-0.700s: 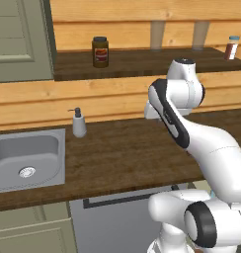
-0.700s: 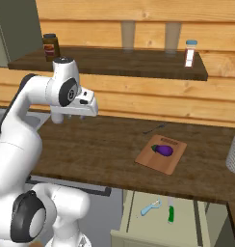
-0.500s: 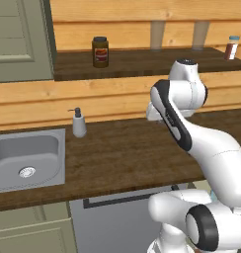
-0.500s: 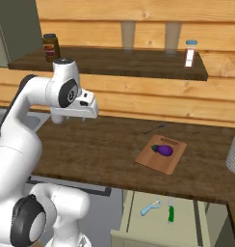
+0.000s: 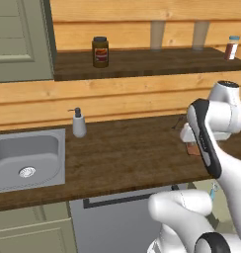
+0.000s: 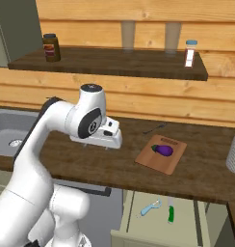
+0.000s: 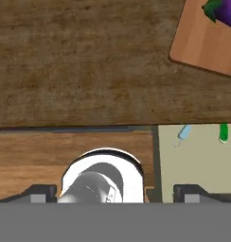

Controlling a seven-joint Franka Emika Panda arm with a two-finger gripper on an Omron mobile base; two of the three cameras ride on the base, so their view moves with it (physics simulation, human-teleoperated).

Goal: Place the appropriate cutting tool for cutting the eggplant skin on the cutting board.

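The purple eggplant (image 6: 163, 150) lies on the small wooden cutting board (image 6: 173, 161) on the dark counter. Below the counter's edge, an open drawer (image 6: 187, 230) holds a light-blue peeler (image 6: 150, 209) and a green-handled knife (image 6: 171, 212). My gripper (image 6: 109, 144) hangs above the counter, left of the board, pointing down. In the hand view its fingertips (image 7: 39, 194) stand wide apart and open, with nothing between them. That view has the board (image 7: 202, 49) and eggplant (image 7: 225, 10) at the top right, and the peeler (image 7: 184, 132) and knife handle (image 7: 224, 132) in the drawer.
A sink (image 5: 26, 158) and a soap dispenser (image 5: 79, 123) are at the counter's left. On the shelf stand a dark jar (image 6: 51, 47) and a small white bottle (image 6: 189, 53). A white vase (image 6: 233, 152) sits at the counter's far right.
The arm has swung right and down, bringing the gripper closer to the board and the drawer. The board, eggplant and drawer contents have not moved.
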